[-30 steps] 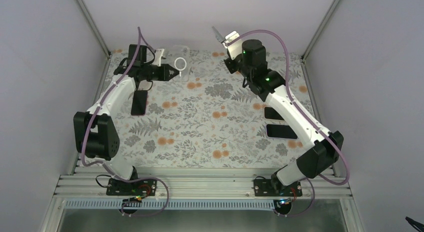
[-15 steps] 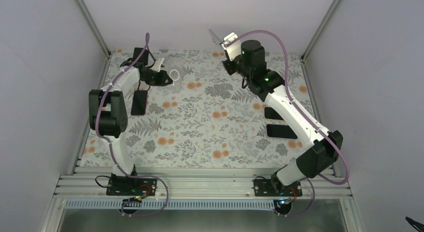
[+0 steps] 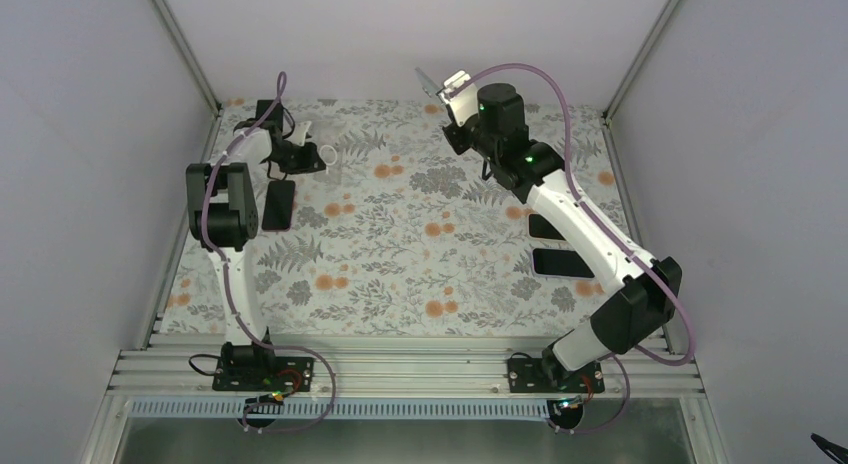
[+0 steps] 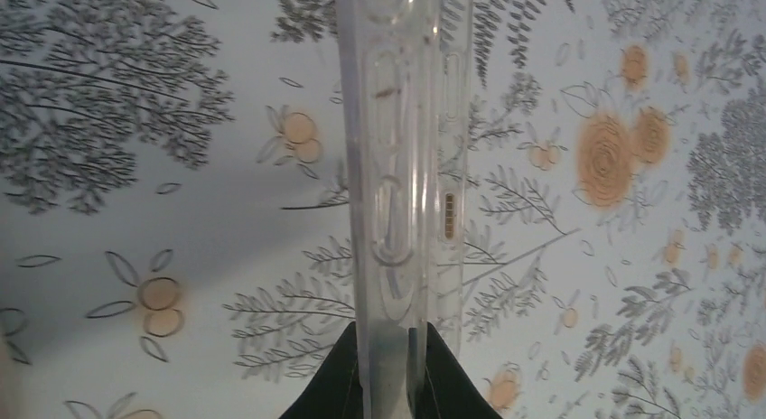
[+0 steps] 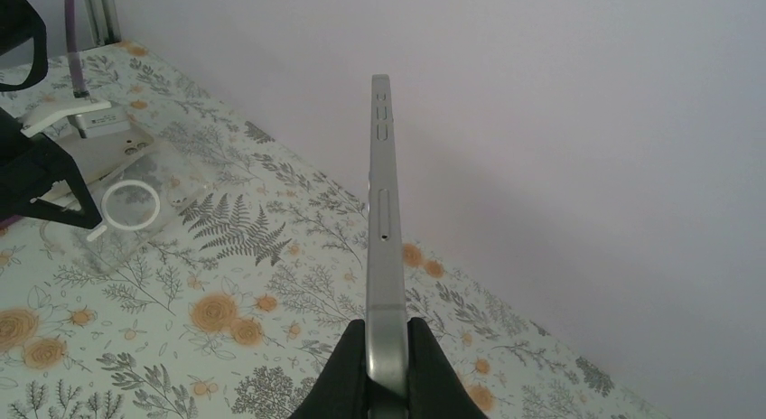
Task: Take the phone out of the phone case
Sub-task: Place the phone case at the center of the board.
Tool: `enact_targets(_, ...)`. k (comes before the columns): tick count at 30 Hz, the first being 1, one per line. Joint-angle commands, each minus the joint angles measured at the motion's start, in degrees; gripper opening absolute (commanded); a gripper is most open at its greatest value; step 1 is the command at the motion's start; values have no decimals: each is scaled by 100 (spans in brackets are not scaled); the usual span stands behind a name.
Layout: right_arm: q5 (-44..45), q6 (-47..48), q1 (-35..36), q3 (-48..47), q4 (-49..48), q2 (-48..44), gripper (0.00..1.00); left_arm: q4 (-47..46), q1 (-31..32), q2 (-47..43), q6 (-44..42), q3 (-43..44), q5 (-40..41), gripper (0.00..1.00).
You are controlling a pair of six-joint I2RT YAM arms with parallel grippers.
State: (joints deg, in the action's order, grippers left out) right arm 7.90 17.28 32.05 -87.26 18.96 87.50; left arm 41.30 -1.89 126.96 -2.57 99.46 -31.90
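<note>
The clear phone case point(image 4: 397, 166) is pinched edge-on in my left gripper point(image 4: 390, 383), which is shut on it just above the floral cloth. From above, the case point(image 3: 326, 155) with its white ring hangs at the far left beside the left gripper point(image 3: 303, 159). The phone point(image 5: 384, 211), a slim silver slab seen edge-on, is out of the case and held in the air by my right gripper point(image 5: 387, 365), shut on its lower end. In the top view the phone point(image 3: 430, 82) is raised near the back wall, in the right gripper point(image 3: 452, 92).
A dark phone point(image 3: 279, 204) lies on the cloth under the left arm. Two more dark phones point(image 3: 546, 226) point(image 3: 563, 262) lie at the right, beneath the right arm. Walls and frame posts close in the back and both sides.
My left arm has come down toward the cloth, carrying the clear case leftward. The right arm with the phone has barely shifted.
</note>
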Motion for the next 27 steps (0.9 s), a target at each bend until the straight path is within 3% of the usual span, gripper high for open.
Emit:
enact_targets(1,-76,-119,-35,-27,-367,53,4,2,-48,189,-97,368,246,3)
enact_targets(21,-140,-149,-35,-107,-341,171,4,-10,116,815,225,677,1011,8)
enact_targets(27,-156,-146,-50,-113,-340,187,4,-23,195,869,257,725,1547,23)
